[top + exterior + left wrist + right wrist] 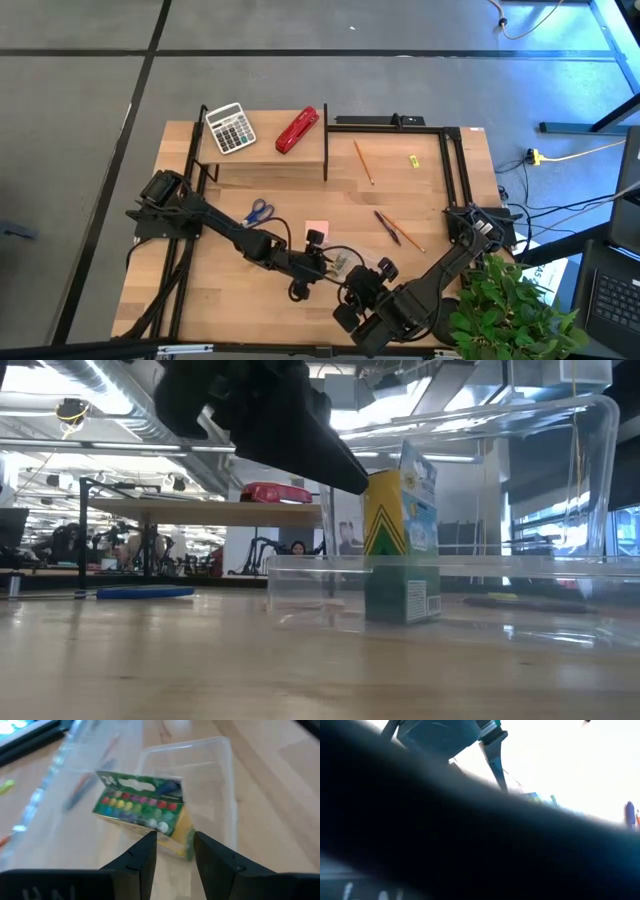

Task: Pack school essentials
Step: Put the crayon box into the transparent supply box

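A green and yellow crayon box (142,810) stands in a clear plastic container (220,780), its flap open and the coloured tips showing. In the low view the crayon box (400,540) is upright on the floor of the container (300,575). My left gripper (175,837) slants down from the table's left and is part open by the box. My right gripper (358,290) hovers close by at the table's near side; its own wrist view is filled by a dark blur. Blue scissors (259,212), a pink pad (316,228), pencils (363,162) and a pen (387,227) lie on the table. My left gripper has its two fingers parted by the crayon box's near yellow side (176,845), close to the upper corner (368,482). The fingers come slanting down from the table's left. The box stays upright, its bottom on the container's floor.
A calculator (231,128) and a red stapler (297,130) sit on a raised shelf at the far left. A small yellow piece (413,160) lies at the far right. A clear raised panel (600,420) arches over the container. A plant (510,310) crowds the near right corner.
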